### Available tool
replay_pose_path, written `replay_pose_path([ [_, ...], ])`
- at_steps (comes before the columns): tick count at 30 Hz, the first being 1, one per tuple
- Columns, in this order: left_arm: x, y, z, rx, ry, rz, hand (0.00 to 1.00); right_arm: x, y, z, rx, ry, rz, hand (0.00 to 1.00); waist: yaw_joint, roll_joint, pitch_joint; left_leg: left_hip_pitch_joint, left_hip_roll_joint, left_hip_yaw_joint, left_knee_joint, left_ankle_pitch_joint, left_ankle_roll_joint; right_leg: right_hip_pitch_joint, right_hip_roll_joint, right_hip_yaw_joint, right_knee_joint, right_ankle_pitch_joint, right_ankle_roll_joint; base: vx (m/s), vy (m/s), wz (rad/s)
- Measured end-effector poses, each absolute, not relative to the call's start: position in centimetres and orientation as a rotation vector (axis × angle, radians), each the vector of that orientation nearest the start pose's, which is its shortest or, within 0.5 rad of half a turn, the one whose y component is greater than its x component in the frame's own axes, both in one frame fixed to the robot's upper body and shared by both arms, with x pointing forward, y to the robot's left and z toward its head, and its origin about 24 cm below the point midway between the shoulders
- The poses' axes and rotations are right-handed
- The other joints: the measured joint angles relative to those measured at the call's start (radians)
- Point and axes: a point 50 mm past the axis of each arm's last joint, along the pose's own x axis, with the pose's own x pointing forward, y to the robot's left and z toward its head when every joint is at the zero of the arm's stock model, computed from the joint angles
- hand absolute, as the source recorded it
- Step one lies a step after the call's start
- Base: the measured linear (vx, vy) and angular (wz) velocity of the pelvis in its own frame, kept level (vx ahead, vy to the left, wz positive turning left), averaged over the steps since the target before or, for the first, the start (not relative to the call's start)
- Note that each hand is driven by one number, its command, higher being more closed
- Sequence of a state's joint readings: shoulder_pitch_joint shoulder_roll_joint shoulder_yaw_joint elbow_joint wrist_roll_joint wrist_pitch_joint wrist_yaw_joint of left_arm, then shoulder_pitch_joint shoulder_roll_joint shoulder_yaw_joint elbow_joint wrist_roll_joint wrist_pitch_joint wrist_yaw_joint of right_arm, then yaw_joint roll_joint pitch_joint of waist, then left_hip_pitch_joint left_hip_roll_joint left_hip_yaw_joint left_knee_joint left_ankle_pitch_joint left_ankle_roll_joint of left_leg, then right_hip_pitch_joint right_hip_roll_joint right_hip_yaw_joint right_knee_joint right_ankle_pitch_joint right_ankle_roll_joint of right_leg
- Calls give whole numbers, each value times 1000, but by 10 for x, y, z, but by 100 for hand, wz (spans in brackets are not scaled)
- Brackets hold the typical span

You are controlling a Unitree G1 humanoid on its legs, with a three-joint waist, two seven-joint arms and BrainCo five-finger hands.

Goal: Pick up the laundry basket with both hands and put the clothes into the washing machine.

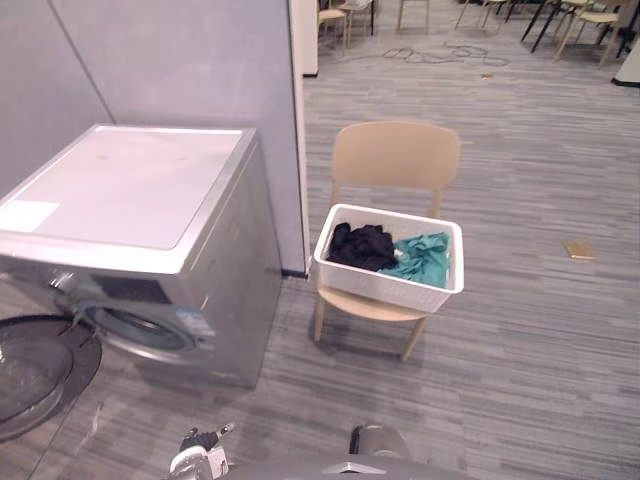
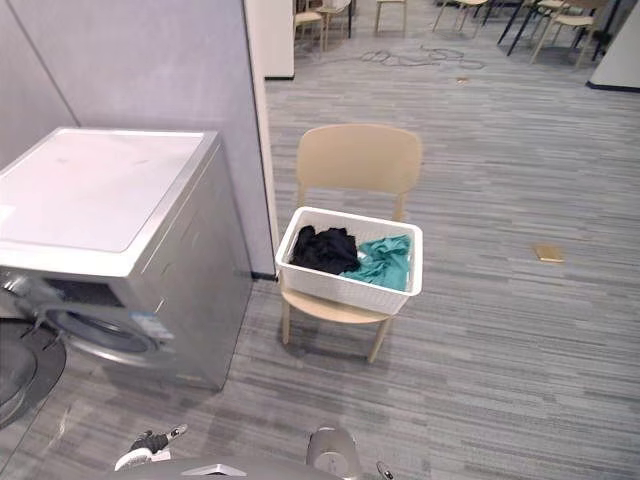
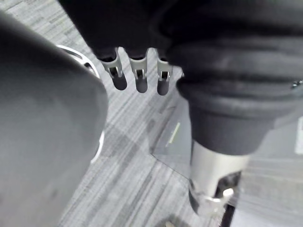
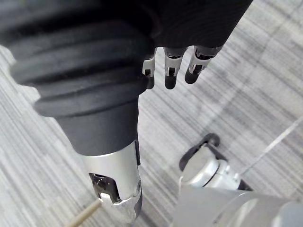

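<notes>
A white laundry basket (image 1: pixel 385 285) sits on the seat of a beige chair (image 1: pixel 395 155). In it lie a black garment (image 1: pixel 362 247) and a teal garment (image 1: pixel 425 258). Left of the chair stands a silver washing machine (image 1: pixel 150 230). Its round door (image 1: pixel 35 370) is swung open toward me, and the drum opening (image 1: pixel 135 325) shows. My left hand (image 3: pixel 137 75) hangs above the floor by the door with its fingers relaxed and nothing in it. My right hand (image 4: pixel 171 71) also hangs over bare floor, fingers relaxed, holding nothing. Both hands are well short of the basket.
A grey partition wall (image 1: pixel 200 60) rises behind the machine and ends beside the chair. A small tan object (image 1: pixel 578 249) lies on the floor to the right. Cables (image 1: pixel 440 52) and more chairs (image 1: pixel 590 20) are far back. Grey floor stretches between me and the chair.
</notes>
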State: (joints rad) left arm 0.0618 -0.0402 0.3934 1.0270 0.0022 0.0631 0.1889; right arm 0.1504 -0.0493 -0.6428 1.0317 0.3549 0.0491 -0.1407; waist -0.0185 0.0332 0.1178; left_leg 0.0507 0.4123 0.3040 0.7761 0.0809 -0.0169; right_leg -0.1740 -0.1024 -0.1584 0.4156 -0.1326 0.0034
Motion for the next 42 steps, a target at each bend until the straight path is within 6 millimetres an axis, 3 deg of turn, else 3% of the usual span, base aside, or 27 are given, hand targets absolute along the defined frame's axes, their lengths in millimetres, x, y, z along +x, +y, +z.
replay_pose_path([
  [1,89,191,-164,-140,1160,524,0,34,-247,-162,519,1085,-975,0,5,0,0,-28,-26,-6,22,-46,-16,8,11,8,-13,1,-9,34,-142,-59],
  [3,92,191,-162,-138,1134,526,0,40,-247,-160,502,1070,-947,0,19,5,5,-98,-143,-1,-1,-186,-33,57,45,22,-61,4,-14,50,-64,-64],
  [5,92,192,-161,-134,1132,523,0,44,-243,-160,492,1065,-913,0,40,0,2,-37,-195,20,-113,-242,-34,90,55,36,-91,6,-15,126,9,-74],
  [7,97,183,-161,-137,1129,484,0,54,-242,-158,449,1050,-859,0,28,5,1,22,-238,7,-283,-303,-66,87,58,54,-117,20,-11,142,70,-28],
  [8,102,180,-161,-130,1120,455,0,65,-243,-155,424,1032,-827,0,23,13,4,28,-297,-47,-438,-332,-59,60,56,72,-118,53,-12,121,131,-6],
  [9,103,175,-161,-146,1121,450,0,76,-245,-153,411,1009,-809,0,29,33,11,52,-327,-93,-572,-320,-47,34,71,87,-102,58,2,57,164,-45],
  [10,107,174,-160,-187,1108,478,0,87,-242,-151,401,995,-779,0,48,31,26,89,-347,-63,-597,-300,-35,20,77,132,-66,51,12,30,102,-75],
  [13,105,175,-161,-193,1124,492,0,113,-228,-146,399,932,-678,0,49,28,29,122,-354,12,-595,-328,-25,17,70,179,-28,33,28,70,112,-66],
  [14,106,176,-160,-191,1122,492,0,118,-223,-144,398,916,-658,0,49,4,34,137,-367,32,-589,-344,-20,-6,61,190,29,6,36,119,132,-46],
  [16,110,181,-159,-165,1114,480,0,119,-218,-144,408,912,-649,0,46,-17,37,157,-382,57,-580,-369,-16,-79,51,211,201,-21,55,111,67,-36],
  [18,118,190,-156,-104,1092,451,0,110,-213,-146,444,914,-670,0,26,-54,67,187,-369,50,-524,-398,-21,-202,49,226,491,74,114,142,-71,10],
  [20,121,190,-155,-90,1088,439,0,98,-218,-148,433,932,-695,0,12,-52,75,213,-336,29,-496,-400,-24,-215,63,203,558,141,113,236,-134,36],
  [22,129,183,-153,-98,1071,410,0,86,-221,-150,447,949,-726,0,10,-49,73,216,-309,13,-507,-394,-36,-218,51,166,582,66,64,214,-176,34],
  [23,132,178,-153,-108,1066,396,0,81,-223,-151,458,958,-752,0,9,-50,73,220,-307,10,-520,-390,-47,-219,11,174,544,-16,44,227,-276,6],
  [24,132,176,-153,-112,1067,393,0,73,-223,-153,467,983,-771,0,11,-49,72,244,-307,10,-541,-387,-59,-186,-36,204,370,-28,36,244,-300,-7],
  [25,130,178,-153,-111,1070,399,0,68,-222,-154,468,995,-775,0,11,-66,62,260,-308,10,-550,-386,-67,-152,-46,220,261,21,34,229,-291,-19],
  [26,129,180,-154,-114,1073,409,0,65,-221,-155,473,1005,-779,0,12,-64,60,270,-302,1,-556,-389,-84,-111,-40,260,194,-3,107,152,-223,-10],
  [27,125,179,-155,-124,1086,415,0,62,-224,-156,485,1009,-804,0,9,-34,53,276,-277,-6,-558,-389,-91,-70,-11,248,145,-33,118,170,-274,-8],
  [28,125,169,-157,-153,1094,403,0,56,-231,-156,488,1015,-843,0,10,-9,44,271,-246,-12,-559,-370,-90,-57,16,228,119,-26,107,167,-313,0],
  [29,126,166,-157,-156,1094,373,0,53,-235,-156,497,1014,-869,0,14,-3,40,281,-242,-21,-574,-326,-92,-44,21,222,117,-28,103,142,-287,3],
  [31,123,169,-158,-173,1098,402,0,57,-241,-154,490,993,-871,0,12,0,24,279,-228,-34,-589,-263,-111,-9,21,188,71,-24,88,79,-275,29],
  [33,120,169,-158,-182,1101,414,0,62,-242,-152,505,967,-873,0,12,-4,20,273,-217,-39,-593,-248,-112,11,20,163,46,-19,81,-18,-157,46],
  [35,112,170,-160,-179,1119,419,0,85,-243,-137,507,845,-848,0,9,-10,-6,246,-204,-61,-622,-225,-133,11,21,129,7,-8,75,-77,-106,52],
  [37,110,169,-161,-169,1121,416,0,119,-251,-107,468,654,-808,0,8,-8,-16,222,-200,-62,-646,-212,-132,11,19,106,-39,8,76,-109,-48,36],
  [39,107,165,-161,-123,1133,381,0,156,-259,-54,398,370,-748,0,8,-4,-27,191,-210,-78,-666,-205,-132,0,-4,74,-78,39,85,-131,20,46],
  [42,109,163,-160,-44,1130,341,0,185,-255,6,309,81,-661,0,9,-12,-35,151,-244,-116,-693,-181,-124,-1,-38,47,-142,89,97,-106,44,35],
])
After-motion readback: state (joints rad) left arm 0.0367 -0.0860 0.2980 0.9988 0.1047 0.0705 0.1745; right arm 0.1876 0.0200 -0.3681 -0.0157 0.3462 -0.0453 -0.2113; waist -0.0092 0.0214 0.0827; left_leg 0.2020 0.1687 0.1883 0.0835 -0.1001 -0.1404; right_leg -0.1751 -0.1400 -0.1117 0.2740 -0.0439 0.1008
